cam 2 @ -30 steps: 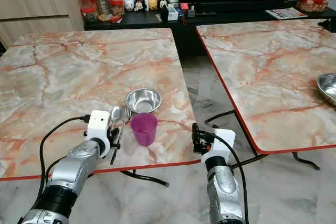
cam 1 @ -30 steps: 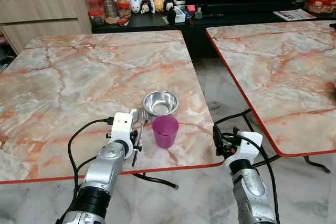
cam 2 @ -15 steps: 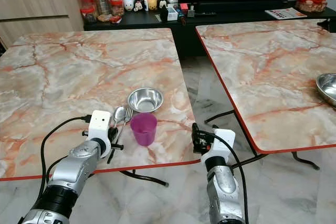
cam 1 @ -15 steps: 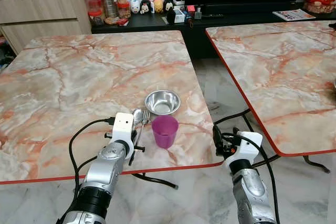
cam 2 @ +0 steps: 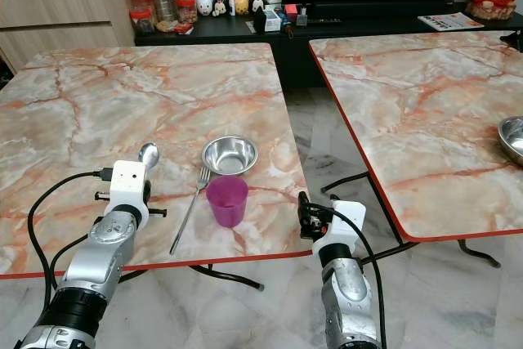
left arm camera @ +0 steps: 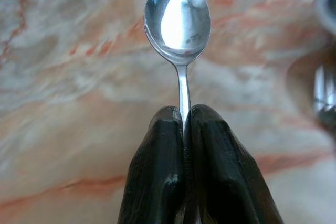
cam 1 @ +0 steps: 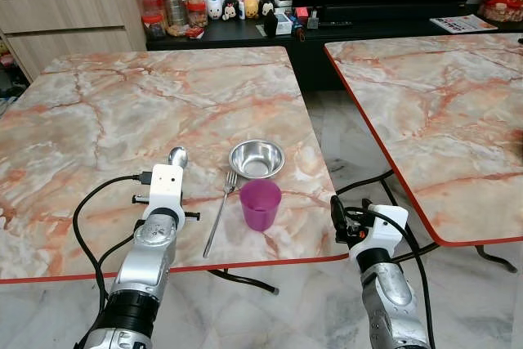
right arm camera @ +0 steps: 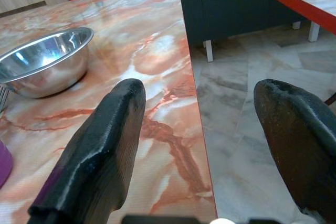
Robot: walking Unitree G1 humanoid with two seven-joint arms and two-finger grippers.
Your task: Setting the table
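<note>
Left wrist view: spoon (left arm camera: 177, 22) between fingers (left arm camera: 157, 171)

You are looking at a marble-patterned table (cam 1: 122, 112) in cream and grey with orange-red veins and a red edge, and the second table (cam 1: 441, 112) beside it wears the same pattern. On it you have a shiny silver steel bowl (cam 1: 257, 158), a silver fork (cam 1: 219, 212) and a purple cup (cam 1: 260, 204), while the black fingers (left arm camera: 163, 182) of your left gripper (left arm camera: 184, 124) pinch a mirror-bright silver spoon (left arm camera: 177, 19). Your right gripper (right arm camera: 205, 145) is black too, on a silver arm with a white wrist housing, over a pale grey marbled floor (cam 1: 327, 316).
</note>
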